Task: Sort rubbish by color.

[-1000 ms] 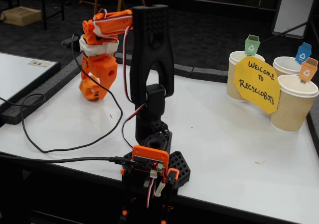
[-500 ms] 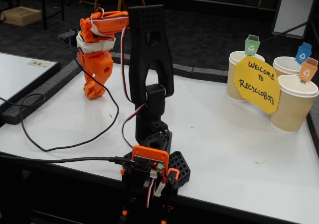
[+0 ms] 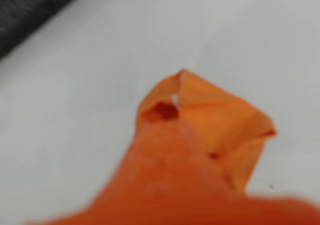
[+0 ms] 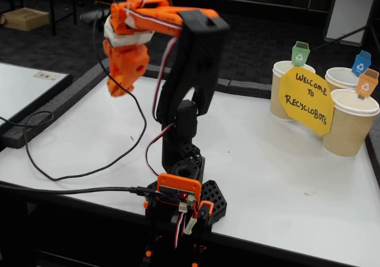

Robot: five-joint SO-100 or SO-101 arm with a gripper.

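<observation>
Upper left of the fixed view, the claw (image 4: 119, 88) hangs above the bench (image 4: 267, 160), clamped on the orange wad (image 3: 220, 120). A thin pinch could drop it before the cups (image 4: 350, 124).

Matt white table (image 4: 267, 154), ribbed paper cups (image 4: 349, 127)

A black perforated arm (image 4: 193, 65) rises at frame centre, tipped with an orange gripper (image 4: 117, 89), white band, red-white wires, orange board below.

Three ribbed paper cups (image 4: 350, 127) with coloured tags flank a yellow sign (image 4: 306, 99) on the white table (image 4: 279, 178).
</observation>
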